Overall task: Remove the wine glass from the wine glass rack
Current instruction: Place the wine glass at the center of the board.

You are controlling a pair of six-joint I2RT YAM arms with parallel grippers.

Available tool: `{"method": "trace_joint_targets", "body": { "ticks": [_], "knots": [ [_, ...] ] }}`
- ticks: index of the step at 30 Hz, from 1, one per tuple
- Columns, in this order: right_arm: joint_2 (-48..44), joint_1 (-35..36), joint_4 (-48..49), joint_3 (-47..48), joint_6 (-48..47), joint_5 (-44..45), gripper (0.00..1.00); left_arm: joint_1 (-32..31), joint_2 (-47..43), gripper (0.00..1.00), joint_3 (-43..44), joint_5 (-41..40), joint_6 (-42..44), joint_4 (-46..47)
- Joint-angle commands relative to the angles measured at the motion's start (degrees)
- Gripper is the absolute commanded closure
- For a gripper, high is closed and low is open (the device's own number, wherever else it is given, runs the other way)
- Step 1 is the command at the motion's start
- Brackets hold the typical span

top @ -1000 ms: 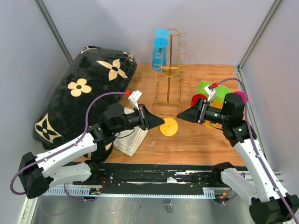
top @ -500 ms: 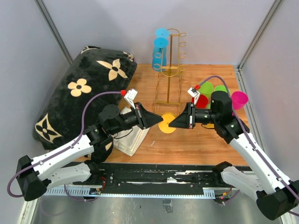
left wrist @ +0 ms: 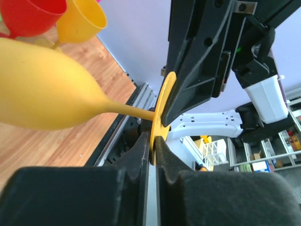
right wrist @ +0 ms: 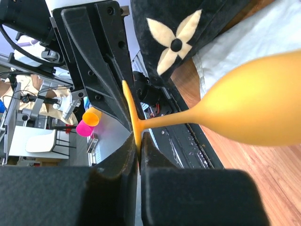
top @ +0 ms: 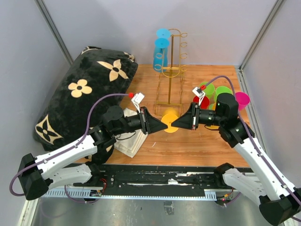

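Observation:
A yellow wine glass (top: 169, 116) hangs in the air in front of the gold wire wine glass rack (top: 172, 70), upside down. Its bowl (left wrist: 42, 94) and thin stem show in the left wrist view, and the bowl (right wrist: 254, 103) shows again in the right wrist view. My left gripper (top: 162, 125) is shut on the rim of the flat foot (left wrist: 162, 108) from the left. My right gripper (top: 174, 124) is shut on the same foot (right wrist: 131, 108) from the right. Blue wine glasses (top: 161, 49) hang on the rack's left side.
A black pillow with cream flowers (top: 84, 89) fills the back left. A folded white cloth (top: 129, 139) lies under the left arm. Red, green, pink and orange cups (top: 211, 94) stand at the right, behind the right gripper. Grey walls close in three sides.
The right gripper swung left from the cups and closed on the yellow glass's foot. The left gripper kept its hold, and the glass now sits a little higher.

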Motion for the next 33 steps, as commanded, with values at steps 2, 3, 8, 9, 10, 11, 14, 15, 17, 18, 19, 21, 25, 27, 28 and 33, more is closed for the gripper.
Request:
{"method": "trace_joint_targets", "body": {
  "ticks": [2,3,8,9,10,11,14,15,17,18,19,21,25,27,28,33],
  "knots": [
    [-2.2,1.1,1.8,1.2,-2.6,1.3,0.84,-1.2,0.1,0.99,-0.5,3.0,0.8,4.3],
    [-2.6,1.1,-0.2,2.0,-4.1,2.8,0.75,-1.4,-0.2,1.0,-0.6,2.9,1.6,4.1],
    [-5.5,1.1,-11.0,8.3,-13.8,17.4,0.4,-4.9,-1.9,0.99,-0.9,2.4,11.4,0.0],
    [-6.1,1.1,-13.2,9.5,-15.5,21.8,0.38,-6.6,-2.4,0.99,-1.0,1.4,14.4,-1.8],
    [-6.5,1.1,-15.3,10.6,-16.7,25.8,0.35,-8.5,-3.2,0.99,-1.2,-0.4,18.1,-3.6],
    [-6.8,1.0,-17.4,11.6,-17.8,30.4,0.33,-10.5,-4.1,0.99,-1.7,-2.4,21.5,-5.1],
    [-6.4,0.4,-23.4,13.9,-18.2,39.5,0.3,-17.1,-7.2,0.99,-5.1,-6.5,31.2,-5.3],
    [-5.7,-0.2,-24.8,14.3,-18.3,39.1,0.3,-19.1,-8.3,0.99,-6.8,-6.9,34.3,-4.2],
    [-3.8,-1.9,-25.9,14.4,-18.0,32.6,0.3,-22.1,-10.2,0.99,-9.7,-4.7,40.5,-2.0],
    [-2.8,-2.7,-25.8,14.1,-17.1,28.5,0.29,-22.7,-11.1,0.99,-11.0,-2.7,43.6,-1.3],
    [-1.8,-3.1,-25.1,13.6,-16.1,23.7,0.28,-22.8,-11.6,0.99,-11.8,-0.8,46.4,-1.0],
    [0.4,-3.3,-22.1,11.8,-14.5,12.0,0.28,-22.8,-12.7,0.99,-12.9,0.5,50.6,-1.3],
    [4.9,-3.2,-20.4,10.4,-12.3,-2.6,0.3,-22.8,-14.3,0.99,-13.8,-1.2,55.5,-2.4],
    [5.9,-3.0,-21.7,10.5,-14.0,-4.7,0.3,-22.8,-14.8,1.0,-13.9,-1.6,57.4,-3.3],
    [6.2,-2.9,-22.4,10.5,-15.1,-4.9,0.31,-22.8,-14.9,1.0,-13.8,-1.0,58.5,-3.7],
    [7.1,-2.8,-23.6,10.6,-17.5,-9.2,0.34,-22.8,-14.7,0.99,-12.0,2.1,61.0,-5.7]
  ]
}}
